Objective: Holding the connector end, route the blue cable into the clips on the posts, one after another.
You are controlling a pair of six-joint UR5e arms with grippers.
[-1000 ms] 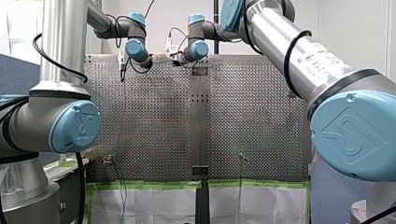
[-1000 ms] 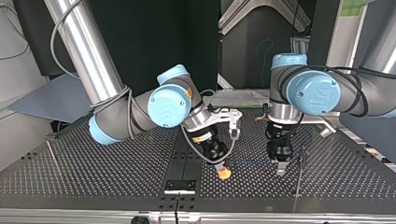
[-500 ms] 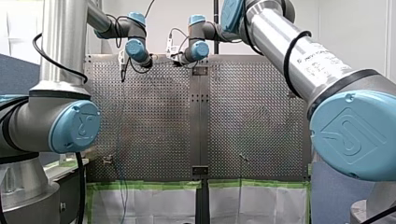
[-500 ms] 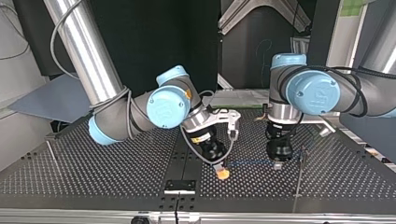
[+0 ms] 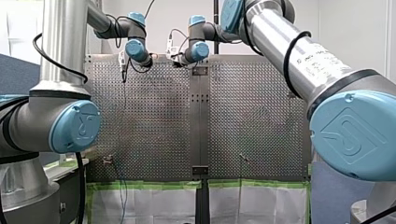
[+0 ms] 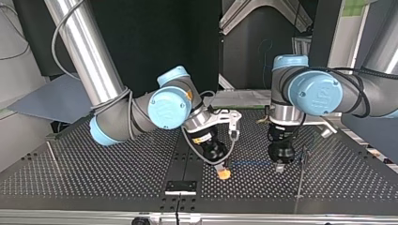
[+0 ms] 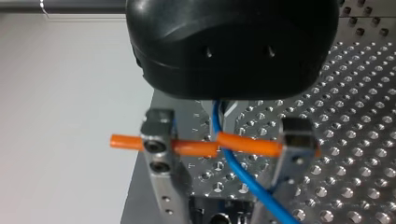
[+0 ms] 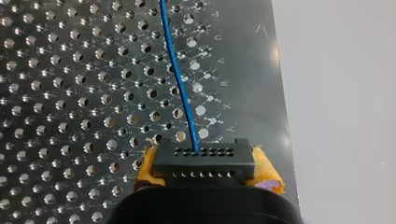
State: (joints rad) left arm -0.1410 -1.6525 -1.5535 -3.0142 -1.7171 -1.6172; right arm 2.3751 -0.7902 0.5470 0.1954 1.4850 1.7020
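Cable routing under way: my right gripper (image 6: 224,173) clamps its yellow-padded fingers (image 8: 268,175) on the black connector (image 8: 204,161) high over the table (image 6: 94,173), the blue cable (image 6: 253,162) running right in the top view to my left gripper (image 7: 226,144), whose metal fingers (image 7: 159,140) stand apart around it

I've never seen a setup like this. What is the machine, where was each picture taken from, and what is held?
Two robot arms work over a metal table full of holes. One picture looks from behind the arms, one faces them across the table, two come from wrist cameras. My right claw, with yellow pads, grips a black connector; a blue cable runs out of it. My left claw stands open, the cable passing between its fingers. A thin post stands beside it.
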